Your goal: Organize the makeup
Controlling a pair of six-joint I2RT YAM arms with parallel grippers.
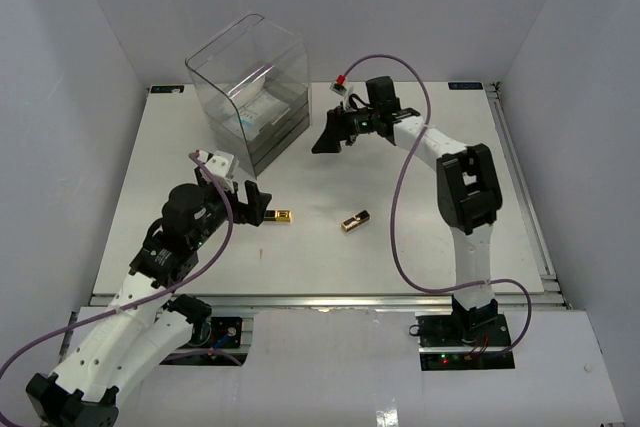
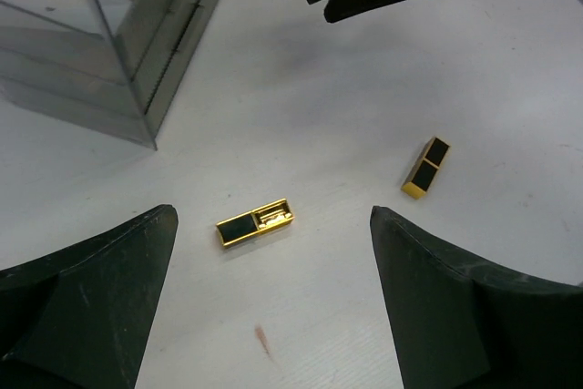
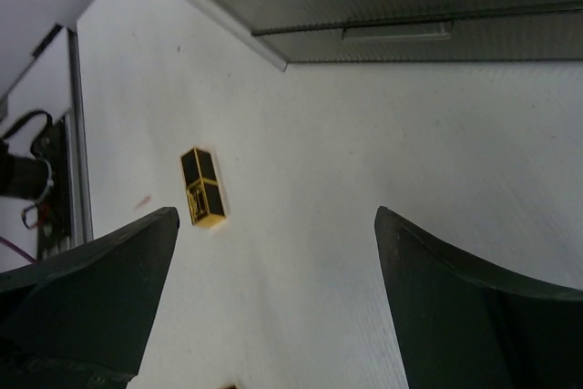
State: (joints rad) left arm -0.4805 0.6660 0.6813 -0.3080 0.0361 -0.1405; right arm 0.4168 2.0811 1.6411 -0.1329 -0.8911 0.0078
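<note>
Gold-black cases lie apart on your worktop [image 1: 320, 257]: near case [image 2: 255, 222] just ahead of your wide-spread left fingers [image 2: 91, 298], far case [image 2: 426, 167] beyond. Your right fingers [image 3: 474, 316], also wide and empty, hover by the drawer box [image 1: 250, 77].

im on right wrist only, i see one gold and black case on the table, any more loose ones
Observer: Yes. A second gold-black case lies on the table to the right of the case you see, and the two do not touch.
Operator: wheres the left arm
Observer: The left gripper is open and empty, right beside the case you see, on its left in the top view.
Operator: anything in the box
Observer: White-teal packets show through the wall of the clear drawer box. I cannot tell which level they lie on.
</note>
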